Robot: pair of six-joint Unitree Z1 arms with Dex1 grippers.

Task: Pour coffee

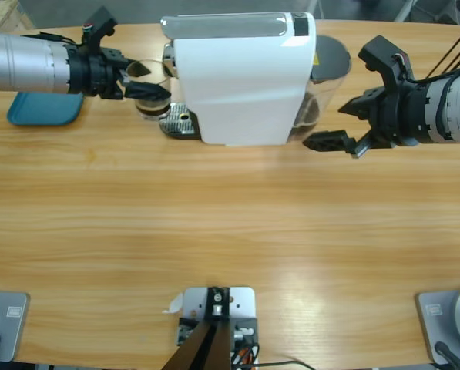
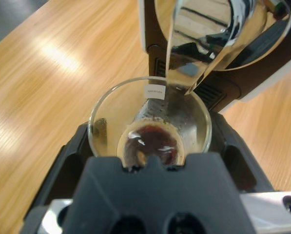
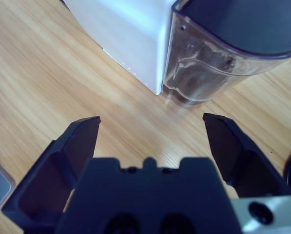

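The left gripper (image 2: pixel 150 146) clamped a glass (image 2: pixel 150 122) beside the machine (image 1: pixel 245 77), just under its chrome spout (image 2: pixel 208 39). Coffee (image 2: pixel 152 141) pooled dark in the glass's base; from above the jaws hid only part of the glass. The right gripper (image 3: pixel 150 131) hung with jaws wide, holding nothing, near the water tank (image 3: pixel 218 63), which was cut off at the frame's edge. A blue tray (image 1: pixel 41 108) lay half hidden under the left arm.
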